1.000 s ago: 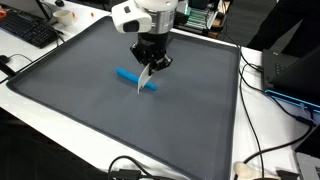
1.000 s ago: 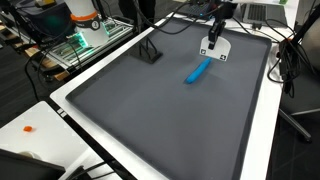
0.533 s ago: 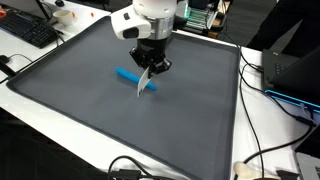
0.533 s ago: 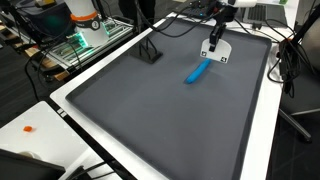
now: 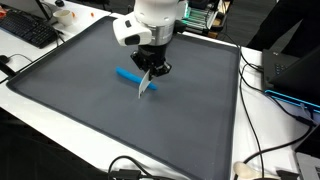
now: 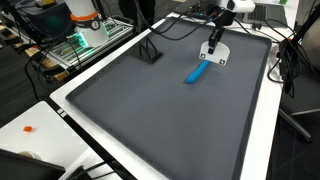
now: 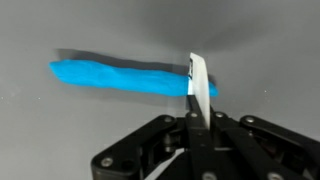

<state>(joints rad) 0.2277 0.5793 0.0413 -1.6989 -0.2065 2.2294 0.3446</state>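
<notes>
My gripper (image 5: 152, 67) is shut on a thin white flat piece (image 5: 145, 85) that hangs below the fingers, lifted off the dark grey mat (image 5: 90, 115). A blue elongated object (image 5: 126, 75) lies flat on the mat just under and beside the white piece. The gripper (image 6: 216, 33), the white piece (image 6: 213, 52), the blue object (image 6: 197, 72) and the mat (image 6: 140, 115) show in both exterior views. In the wrist view the white piece (image 7: 199, 82) stands edge-on between the fingers (image 7: 195, 118), in front of the blue object (image 7: 115, 77).
A black keyboard (image 5: 30, 30) lies beyond the mat's corner. A black stand (image 6: 150, 52) sits near the mat's far edge. Cables (image 5: 265, 160) run along the white table. A small orange item (image 6: 30, 128) lies on the table. Dark equipment (image 5: 295, 70) stands at the side.
The gripper with the white piece has lowered slightly. The blue object has not moved.
</notes>
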